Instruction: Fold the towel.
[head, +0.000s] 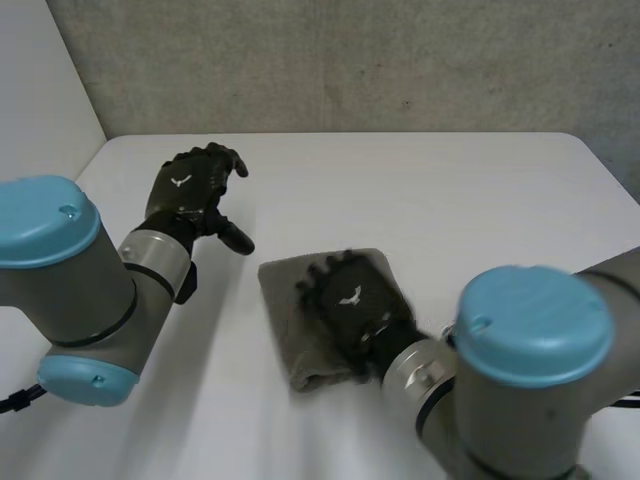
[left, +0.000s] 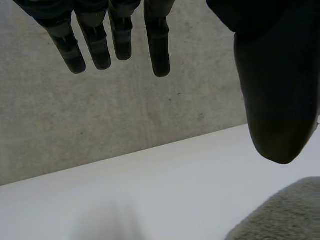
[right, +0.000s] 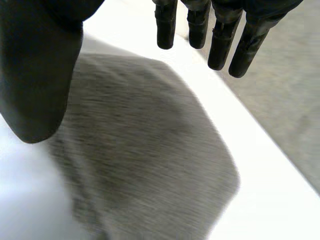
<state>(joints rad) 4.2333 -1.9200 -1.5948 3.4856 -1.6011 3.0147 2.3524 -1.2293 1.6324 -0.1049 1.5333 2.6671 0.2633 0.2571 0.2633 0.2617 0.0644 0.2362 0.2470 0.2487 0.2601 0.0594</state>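
Grey towel (head: 285, 285) under right robot hand (head: 350, 305), spread flat | left robot hand (head: 185, 190) apart, relaxed, unclenched

Lit softly and evenly from overhead. Bright white desk (head: 470, 190), palest just beyond the left hand (head: 188, 190); mottled mid-grey wall (head: 350, 60) behind. Dull highlights on the light-blue caps (head: 40, 225) of both arms. Black right hand (head: 352, 305) almost featureless against the grey towel (head: 285, 290), darkest at the fold beside the right wrist. In both wrist views, hands rendered as dark silhouettes against paler desk and wall.
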